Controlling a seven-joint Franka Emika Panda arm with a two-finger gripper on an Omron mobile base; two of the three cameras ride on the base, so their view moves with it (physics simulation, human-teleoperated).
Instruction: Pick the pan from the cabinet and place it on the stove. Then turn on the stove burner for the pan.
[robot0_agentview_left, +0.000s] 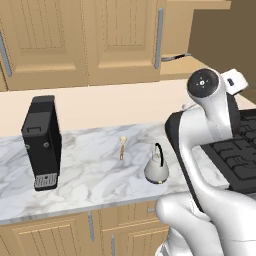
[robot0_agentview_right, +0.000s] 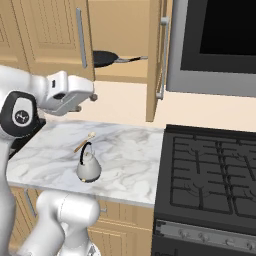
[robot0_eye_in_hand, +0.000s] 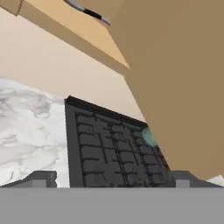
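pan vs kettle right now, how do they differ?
The pan is black, flat and shallow; the kettle is silver, rounded and taller than wide. The pan sits up on the open cabinet shelf; the kettle stands lower, on the marble counter. The pan has a long straight handle pointing sideways; the kettle has a black loop handle over its top. Both stand free of the hand.

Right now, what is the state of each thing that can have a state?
cabinet: door open, shelf showing.
pan: lying flat on the cabinet shelf, handle pointing toward the open door, not held.
stove: grates bare, no flame seen.
gripper: open, empty, in the air below the cabinet shelf.
kettle: upright on the counter.
coffee machine: upright on the counter.
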